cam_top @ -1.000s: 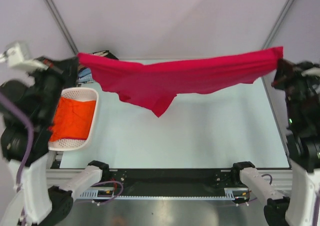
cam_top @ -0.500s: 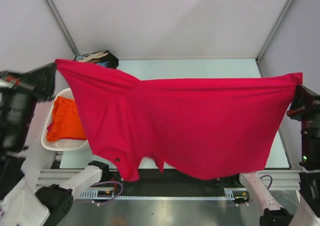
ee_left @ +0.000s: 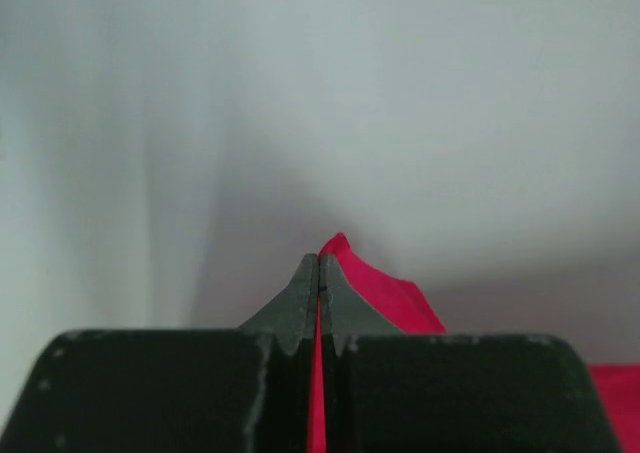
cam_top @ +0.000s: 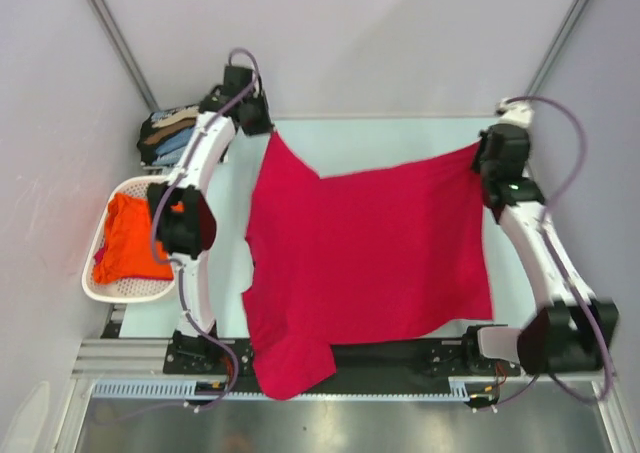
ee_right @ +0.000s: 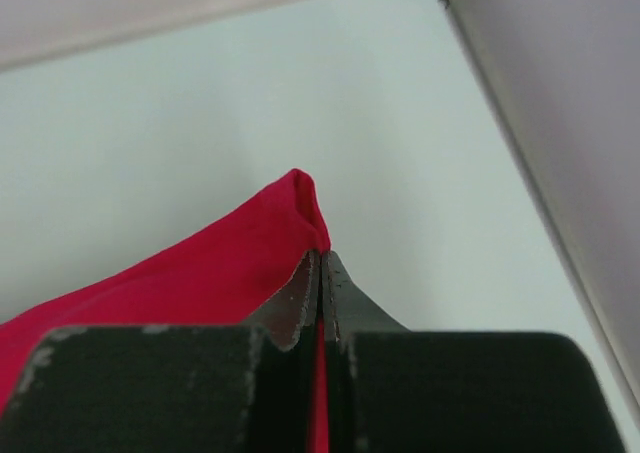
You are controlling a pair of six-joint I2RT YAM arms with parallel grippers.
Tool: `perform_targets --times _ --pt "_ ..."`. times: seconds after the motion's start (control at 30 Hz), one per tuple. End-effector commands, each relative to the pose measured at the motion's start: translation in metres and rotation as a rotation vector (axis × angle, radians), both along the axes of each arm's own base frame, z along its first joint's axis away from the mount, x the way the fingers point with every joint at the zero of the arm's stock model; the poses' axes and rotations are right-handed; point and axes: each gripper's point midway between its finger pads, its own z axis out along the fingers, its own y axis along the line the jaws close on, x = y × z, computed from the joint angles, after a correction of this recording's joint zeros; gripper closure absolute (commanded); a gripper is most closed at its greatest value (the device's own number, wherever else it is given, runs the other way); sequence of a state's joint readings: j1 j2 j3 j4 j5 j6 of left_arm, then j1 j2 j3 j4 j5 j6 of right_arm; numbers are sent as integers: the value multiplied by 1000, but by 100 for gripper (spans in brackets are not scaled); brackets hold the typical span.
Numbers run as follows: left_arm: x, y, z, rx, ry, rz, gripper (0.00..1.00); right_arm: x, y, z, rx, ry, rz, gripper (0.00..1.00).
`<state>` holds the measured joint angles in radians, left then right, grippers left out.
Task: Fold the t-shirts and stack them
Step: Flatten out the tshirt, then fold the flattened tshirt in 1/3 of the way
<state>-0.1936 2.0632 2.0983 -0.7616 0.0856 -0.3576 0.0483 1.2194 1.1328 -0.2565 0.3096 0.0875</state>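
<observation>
At far left, a white perforated plastic basket (cam_top: 120, 293) holds the crumpled orange t-shirt (cam_top: 125, 243), partly hidden by the left arm (cam_top: 190, 223). The left gripper (ee_left: 318, 273) is clamped fully on one far corner of the plain crimson red t-shirt (cam_top: 370, 253), which is spread across the pale table (cam_top: 400, 138), its near end overhanging the edge. The right gripper (ee_right: 321, 265) pinches the opposite far corner.

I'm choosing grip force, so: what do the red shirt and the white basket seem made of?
The red t-shirt looks like soft matte cloth, probably a cotton knit: it wrinkles and drapes limply. The basket is apparently rigid white plastic with a smooth finish, judging by its perforated wall and firm rim.
</observation>
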Motion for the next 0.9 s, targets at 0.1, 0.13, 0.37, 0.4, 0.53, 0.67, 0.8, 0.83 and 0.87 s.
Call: perform_targets --times 0.1,0.13,0.37,0.4,0.53,0.67,0.8,0.83,0.87 --pt "87 22 -56 -171 23 71 100 144 0 -74 -28 -22 -4 100" --pt "94 26 -56 -192 6 92 100 157 -1 -79 -35 -19 -6 100" --pt "125 44 -48 -294 -94 127 100 238 -8 -117 -67 3 -61 100" --pt "133 48 -40 -307 -132 127 100 244 -11 -119 -71 8 -71 100" --pt "145 48 -31 -388 -165 125 100 268 -16 -139 -82 37 -78 100" --pt "142 39 -40 -448 -127 94 100 270 -26 -138 -35 12 -115 100" --pt "122 24 -40 -477 -72 29 100 261 -32 -139 -42 17 -134 100" --pt "116 21 -38 -474 -59 24 100 258 -31 -140 -34 24 -135 100" --pt "107 15 -24 -471 -67 11 100 255 -29 -141 -16 25 -138 100"
